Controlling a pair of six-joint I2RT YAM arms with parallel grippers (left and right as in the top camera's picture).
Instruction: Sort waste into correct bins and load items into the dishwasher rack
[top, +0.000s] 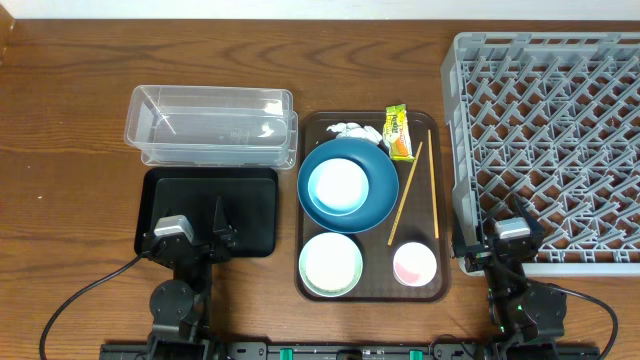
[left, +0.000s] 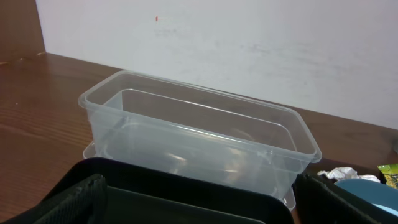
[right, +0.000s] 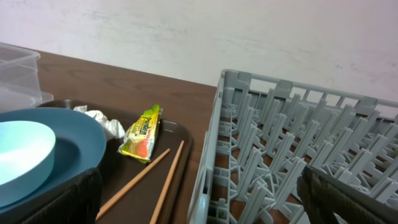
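Observation:
The clear tub (top: 210, 125) stands behind the black tray (top: 250, 200). On the brown serving tray (top: 375, 262) sit the large blue bowl (top: 375, 185) holding the pale-blue bowl (top: 338, 185), the green-rimmed bowl (top: 331, 264), the pink cup (top: 414, 264), the chopsticks (top: 405, 195), the tissue (top: 352, 130) and the wrapper (top: 399, 132). The grey rack (top: 560, 120) is at the right. My left gripper (top: 190, 238) is open and empty over the black tray's near edge (left: 199, 205). My right gripper (top: 505, 240) is open and empty over the rack's near-left corner (right: 205, 202). I see no rice grains.
The right wrist view shows the wrapper (right: 142, 134), the tissue (right: 102, 121) and the chopsticks (right: 152, 171) left of the rack wall (right: 214, 143). The left wrist view shows the clear tub (left: 199, 134) straight ahead. A white wall lies behind the table.

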